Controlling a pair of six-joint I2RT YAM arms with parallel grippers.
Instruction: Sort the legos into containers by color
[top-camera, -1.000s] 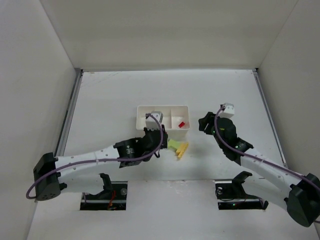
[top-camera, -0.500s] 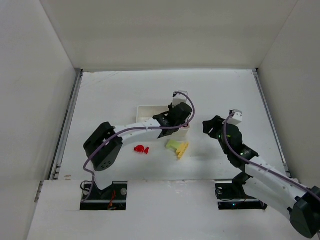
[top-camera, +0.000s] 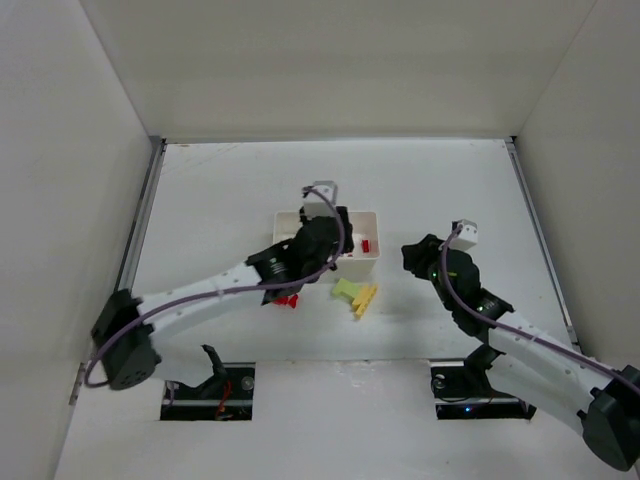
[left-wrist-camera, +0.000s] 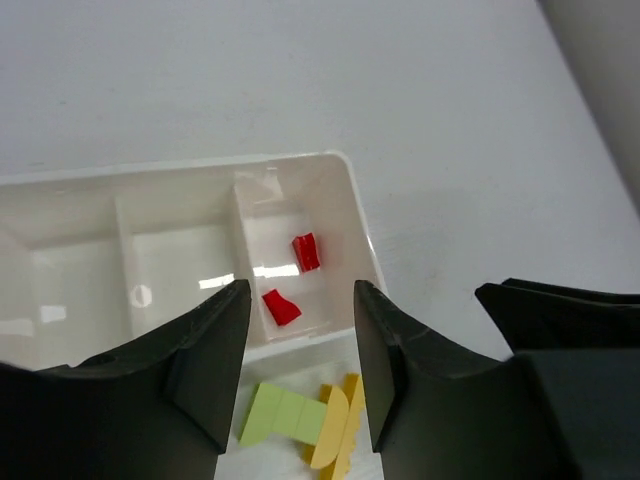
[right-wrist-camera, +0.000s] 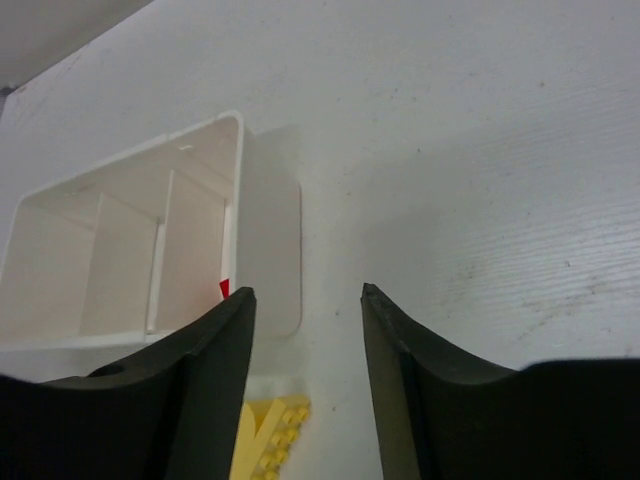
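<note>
The white tray (left-wrist-camera: 345, 205) has three containers. Its right one holds two red legos (left-wrist-camera: 306, 252) (left-wrist-camera: 281, 306); the other two look bare. My left gripper (left-wrist-camera: 300, 292) hangs open over the tray's near wall, with nothing between its fingers. Just in front of the tray lie a light green lego (left-wrist-camera: 283, 415) and yellow legos (left-wrist-camera: 335, 432), touching. From above, the left gripper (top-camera: 336, 252) covers the tray's (top-camera: 288, 216) middle. Another red lego (top-camera: 291, 299) peeks out beside the left arm. My right gripper (top-camera: 408, 252) is open to the right of the tray, holding nothing.
The right wrist view shows the tray's right end (right-wrist-camera: 262, 235) and the yellow legos (right-wrist-camera: 276, 438) low between the fingers. White walls enclose the table on three sides. Two dark arm mounts (top-camera: 210, 385) (top-camera: 470, 385) sit at the near edge.
My left gripper pulled back from over the right compartment and opened; a second red lego now lies there. The right gripper's jaws narrowed a little.
</note>
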